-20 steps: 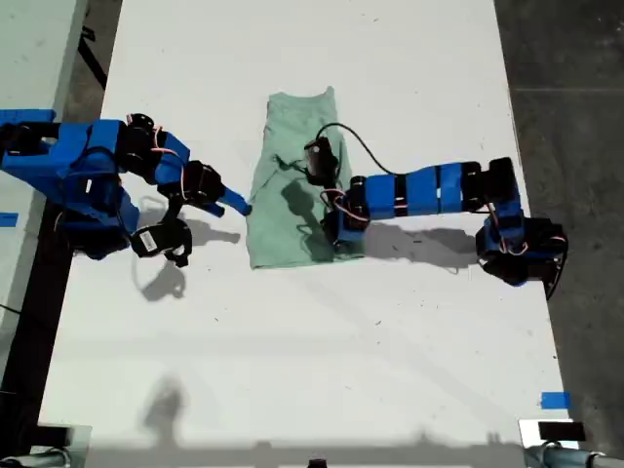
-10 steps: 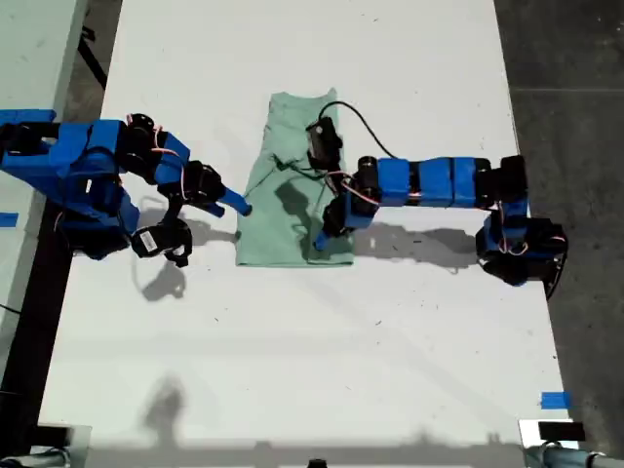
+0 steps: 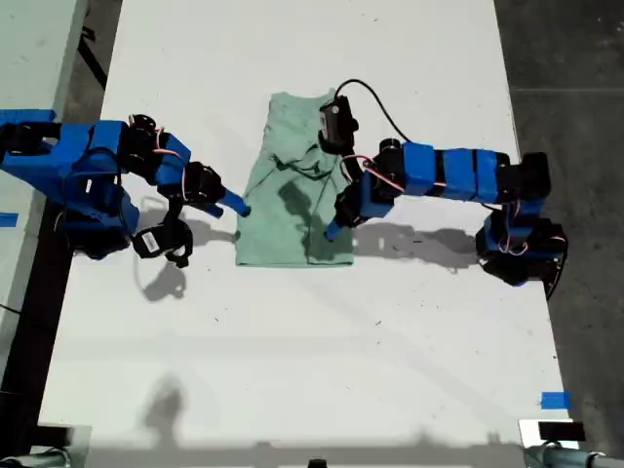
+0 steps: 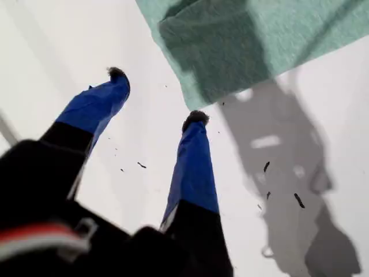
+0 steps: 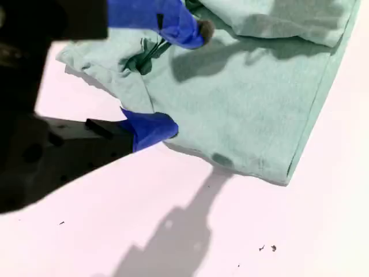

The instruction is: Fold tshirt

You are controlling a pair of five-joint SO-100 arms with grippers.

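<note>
Now both end effectors stand spread at the mint tshirt

Closest in the first wrist view, the first end effector (image 4: 157, 95) hangs with its two blue fingers (image 4: 193, 167) wide apart and nothing between them. Only the white desk (image 4: 144, 190) lies under them. Just past one fingertip sits a corner of the tshirt (image 4: 277, 34), darkened there by a shadow; whether that tip touches the cloth cannot be told.

In the second wrist view, the second end effector (image 5: 187, 78) is also released. One blue finger (image 5: 151, 130) hovers above the tshirt's (image 5: 248, 109) edge where the cloth meets the desk (image 5: 230, 231), and the other reaches over the cloth near a bunch of creases. Beyond them the cloth lies flat to a squared corner, with a folded-over layer farther off.

Seen from the exterior view, the tshirt (image 3: 283, 224) lies on the desk (image 3: 292, 341) between the two arms as a narrow upright strip, neck end towards the top and rumpled around its middle. The first end effector (image 3: 237, 207) comes in from the exterior view's left and meets the strip's edge. The second end effector (image 3: 331, 229) reaches in from the exterior view's right, its arm crossing above the strip's other side and pointing down near the lower corner.
</note>
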